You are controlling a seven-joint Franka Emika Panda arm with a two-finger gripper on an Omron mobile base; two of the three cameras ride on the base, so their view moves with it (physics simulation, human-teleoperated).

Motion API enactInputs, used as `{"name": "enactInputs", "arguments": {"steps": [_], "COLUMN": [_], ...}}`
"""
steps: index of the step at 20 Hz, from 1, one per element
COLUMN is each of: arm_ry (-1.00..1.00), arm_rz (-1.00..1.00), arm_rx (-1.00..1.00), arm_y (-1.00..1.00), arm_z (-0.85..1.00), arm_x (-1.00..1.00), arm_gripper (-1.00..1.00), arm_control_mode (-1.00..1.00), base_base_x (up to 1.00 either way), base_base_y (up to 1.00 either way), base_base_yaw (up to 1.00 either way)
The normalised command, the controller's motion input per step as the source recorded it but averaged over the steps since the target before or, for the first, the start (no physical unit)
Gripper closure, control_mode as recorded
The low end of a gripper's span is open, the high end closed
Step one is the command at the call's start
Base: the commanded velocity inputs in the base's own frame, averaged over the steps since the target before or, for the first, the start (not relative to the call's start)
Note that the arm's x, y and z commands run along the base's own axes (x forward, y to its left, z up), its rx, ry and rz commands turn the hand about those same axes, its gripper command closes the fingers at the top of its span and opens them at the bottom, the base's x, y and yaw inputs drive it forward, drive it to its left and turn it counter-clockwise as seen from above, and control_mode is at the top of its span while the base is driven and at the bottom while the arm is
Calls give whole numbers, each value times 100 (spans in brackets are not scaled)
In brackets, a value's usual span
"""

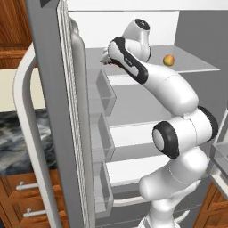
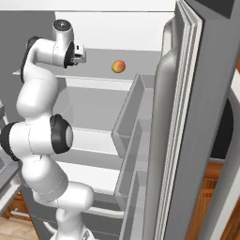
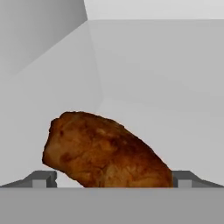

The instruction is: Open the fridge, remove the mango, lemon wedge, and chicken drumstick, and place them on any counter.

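Observation:
The fridge (image 1: 133, 104) stands open, and my arm reaches onto its top shelf. The chicken drumstick (image 3: 103, 151), reddish-brown, lies on the white shelf right in front of the hand camera. My gripper (image 3: 111, 179) is open, one fingertip (image 3: 41, 178) on each side of the drumstick's near end and neither visibly pressing it. The hand (image 2: 77, 54) sits at the left of the shelf (image 1: 104, 57). To its right, a hand's width away, the orange-yellow mango (image 1: 168, 60) (image 2: 118, 66) rests on the same shelf. The lemon wedge is hidden. The black marbled counter (image 1: 18, 133) lies left of the fridge.
The left door (image 1: 53, 111) stands swung out close by, with bins (image 1: 104, 133) on its inner side. The right door (image 2: 201, 117) is swung out too, its bins (image 2: 131, 122) near my arm. Lower white shelves (image 1: 133, 133) sit under the elbow. Wooden drawers (image 1: 26, 196) are below the counter.

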Motion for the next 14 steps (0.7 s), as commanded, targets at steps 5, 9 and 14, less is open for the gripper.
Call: {"name": "enactInputs", "arguments": {"steps": [5, 9, 14], "arm_ry": [0, 0, 0], "arm_rz": [0, 1, 1], "arm_rx": [-1, 0, 0], "arm_y": [15, 1, 0], "arm_z": [-31, -31, -36], "arm_x": [7, 0, 0], "arm_gripper": [-100, -100, 100], "arm_control_mode": [-100, -100, -100], "base_base_x": [0, 0, 0], "base_base_y": [0, 0, 0], "base_base_yaw": [0, 0, 0]}}
